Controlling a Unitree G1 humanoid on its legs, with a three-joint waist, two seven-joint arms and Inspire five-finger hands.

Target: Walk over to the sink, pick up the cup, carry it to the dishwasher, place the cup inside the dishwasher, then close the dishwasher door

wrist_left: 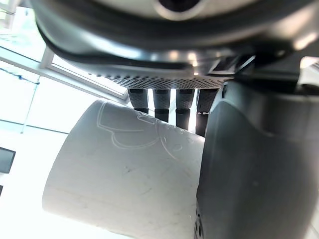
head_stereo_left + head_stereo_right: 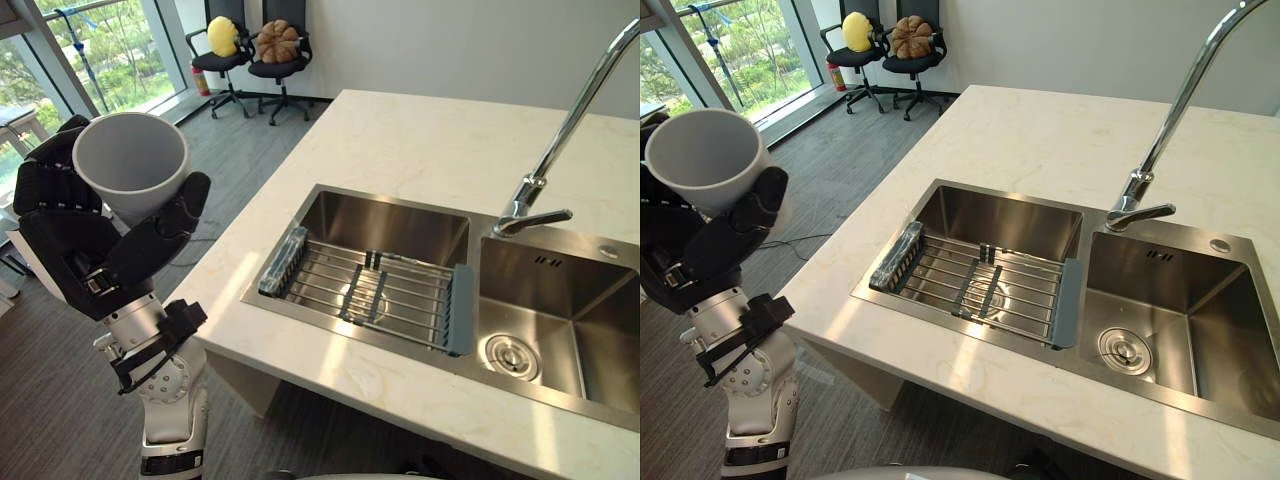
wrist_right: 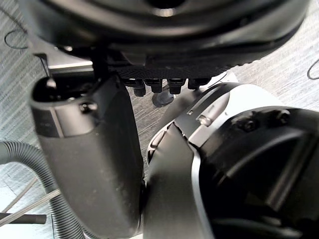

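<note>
The cup (image 2: 130, 160) is held at the upper left of the frame, clear of the counter (image 2: 420, 140) and well apart from the sink (image 2: 395, 225). It is gripped by the left hand (image 2: 75, 235): the fingers (image 2: 45, 190) are curled round one side of the wall and the thumb (image 2: 165, 235) is pressed against the other. The mouth is kept upward and the grip sits low on the body, probably so that the cup stays steady while carried. Pickup is judged done; the carry to the dishwasher is judged to be the step in hand.

The cup is a pale grey, smooth, matt tapered cone with a wide round rim; a faint line drawing is seen on its wall in the left wrist view. The hand is dark and blocky, with ribbed pads. The counter is cream stone with soft veining. The sink is brushed steel with two square basins; a wire rack (image 2: 365, 285) with grey end grips lies across the left one, and a curved chrome tap (image 2: 570, 125) stands behind.

The right hand (image 3: 89, 164) is seen above grey flooring; whether it is open or closed cannot be told.
</note>
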